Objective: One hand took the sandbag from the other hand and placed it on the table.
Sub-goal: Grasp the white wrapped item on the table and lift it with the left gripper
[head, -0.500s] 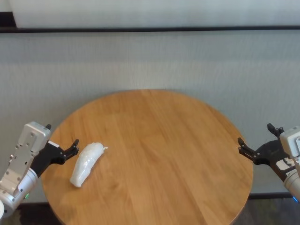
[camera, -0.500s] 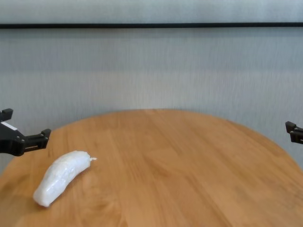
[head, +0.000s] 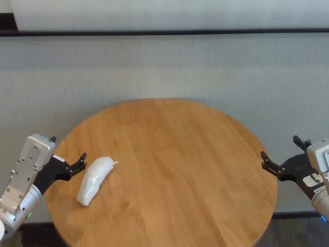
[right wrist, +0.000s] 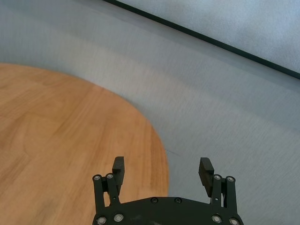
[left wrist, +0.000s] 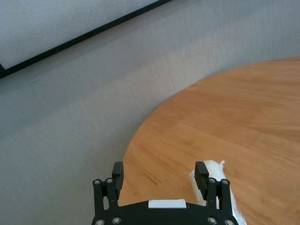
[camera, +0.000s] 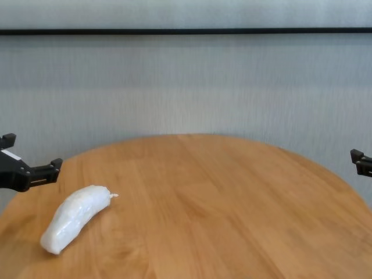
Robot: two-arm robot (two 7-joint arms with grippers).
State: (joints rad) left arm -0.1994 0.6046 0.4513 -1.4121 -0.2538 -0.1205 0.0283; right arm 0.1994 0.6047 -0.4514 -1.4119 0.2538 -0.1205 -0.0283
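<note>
Head view shows us done: sandbag (head: 94,179) lies on the table (head: 169,170) near its left edge, left gripper (head: 69,164) spread empty beside it, right gripper (head: 281,159) spread empty; we judge nothing remains.

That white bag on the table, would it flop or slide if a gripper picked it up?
The bag looks soft and lumpy, so it would probably sag at both ends. Its glossy skin may be slippery. Lying flat on the table, it seems unlikely to roll.

Left hand (head: 69,163) low at left, fingers apart; right hand (head: 280,157) likewise at right.
</note>
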